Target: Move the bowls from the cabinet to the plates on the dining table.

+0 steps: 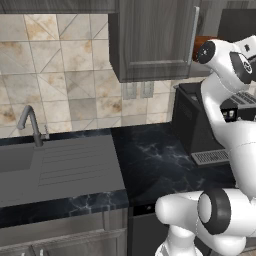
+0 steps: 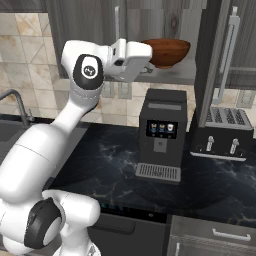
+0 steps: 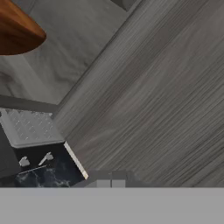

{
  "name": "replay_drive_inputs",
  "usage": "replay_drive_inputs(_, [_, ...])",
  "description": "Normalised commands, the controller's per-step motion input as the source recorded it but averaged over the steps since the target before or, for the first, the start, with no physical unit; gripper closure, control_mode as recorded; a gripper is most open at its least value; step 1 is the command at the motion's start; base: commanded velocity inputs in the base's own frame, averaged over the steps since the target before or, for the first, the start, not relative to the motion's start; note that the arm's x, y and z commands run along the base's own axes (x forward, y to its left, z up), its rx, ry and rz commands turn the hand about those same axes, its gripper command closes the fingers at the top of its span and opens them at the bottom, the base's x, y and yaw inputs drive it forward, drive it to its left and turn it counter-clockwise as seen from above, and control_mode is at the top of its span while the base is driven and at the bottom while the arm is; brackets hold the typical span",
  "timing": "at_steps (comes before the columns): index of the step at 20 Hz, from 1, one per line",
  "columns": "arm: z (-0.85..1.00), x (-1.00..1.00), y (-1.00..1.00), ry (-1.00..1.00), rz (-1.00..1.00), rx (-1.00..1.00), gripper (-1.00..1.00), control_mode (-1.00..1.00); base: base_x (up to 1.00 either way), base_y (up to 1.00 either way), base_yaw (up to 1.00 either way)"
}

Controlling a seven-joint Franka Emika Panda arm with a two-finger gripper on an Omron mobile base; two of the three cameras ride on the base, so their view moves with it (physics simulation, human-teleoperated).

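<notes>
— Where's the bowl, then?

— The brown bowl (image 2: 166, 52) sits on the open shelf of the cabinet (image 2: 210, 55), just beyond the hand. In the hand view its rim (image 3: 17, 30) is up in the corner, off to one side of the fingers, not between them.

— So he hasn't got it?

— No. The gripper (image 2: 148, 56) is up at shelf height right beside the bowl, maybe touching its near side, but the fingers themselves are hidden behind the wrist. By all signs they're pressed together with nothing pinched.

— How far along would you say?

— Early, I'd judge. This bowl is still in the cabinet. I can't see the red one, the plates or the dining table from here, so I can't say whether anything has been delivered. At the least: spread the fingers, take the rim, lift it out, drive over, set it down.

— Anything in the way?

— The opened cabinet door (image 2: 212, 60) stands edge-on just past the bowl, on the far side from the fingers. It could catch the bowl on the way out. Straight below the fingers is the black coffee machine (image 2: 162, 135), and beside that, under the door, the toaster (image 2: 223, 134), both on the black tabletop (image 2: 115, 165). A dropped bowl would land on them. The sink (image 1: 55, 167) and tap (image 1: 31, 125) are well off behind the arm, no bother.
</notes>
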Motion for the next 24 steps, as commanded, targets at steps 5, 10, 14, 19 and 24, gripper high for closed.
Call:
replay_drive_inputs(5, [0.0, -0.02, 0.22, -0.03, 0.19, 0.21, 1.0, -1.0, 0.0, 0.0, 0.0])
replay_drive_inputs(10, [0.0, 0.0, 0.34, -0.07, 0.21, 0.19, 1.0, -1.0, 0.0, 0.0, 0.0])
replay_drive_inputs(14, [0.0, 0.0, 0.41, -0.12, 0.21, 0.14, 1.0, -1.0, 0.0, 0.0, 0.0])
replay_drive_inputs(19, [0.0, 0.0, 0.37, -0.11, 0.19, 0.14, 1.0, -1.0, 0.0, 0.0, 0.0])
replay_drive_inputs(24, [0.0, 0.0, 0.24, -0.1, 0.19, 0.16, 1.0, -1.0, 0.0, 0.0, 0.0])
